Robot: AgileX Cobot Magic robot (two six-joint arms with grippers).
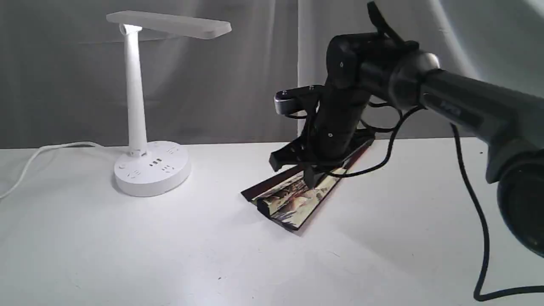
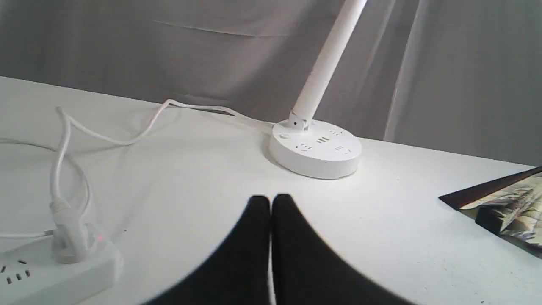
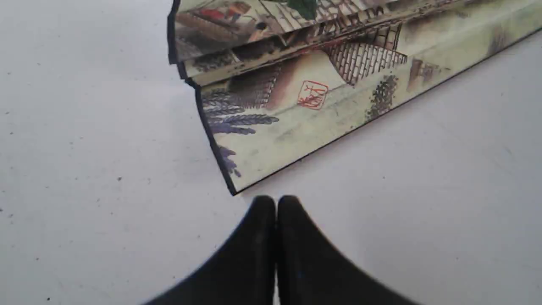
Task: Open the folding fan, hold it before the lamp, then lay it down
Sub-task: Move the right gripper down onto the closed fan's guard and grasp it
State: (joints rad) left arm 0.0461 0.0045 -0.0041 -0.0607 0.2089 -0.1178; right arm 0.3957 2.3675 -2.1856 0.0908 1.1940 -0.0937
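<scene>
The folding fan (image 1: 293, 199) lies on the white table, mostly folded, with a few pleats of its painted leaf fanned out. Its dark ribs run back under my right arm. My right gripper (image 1: 311, 182) hangs just over the fan's wide end. In the right wrist view its fingertips (image 3: 275, 200) are pressed together, holding nothing, beside the black-edged corner of the fan (image 3: 322, 84). The white lamp (image 1: 136, 97) stands at the back left, lit. My left gripper (image 2: 271, 198) is shut and empty, well above the table, in front of the lamp's base (image 2: 315, 148); the fan's end (image 2: 504, 203) shows off to one side.
The lamp's white cord (image 1: 38, 155) runs across the table's left side to a white power strip (image 2: 51, 271) with a plug in it. A black cable (image 1: 480, 221) hangs from my right arm down to the table. Grey curtain hangs behind.
</scene>
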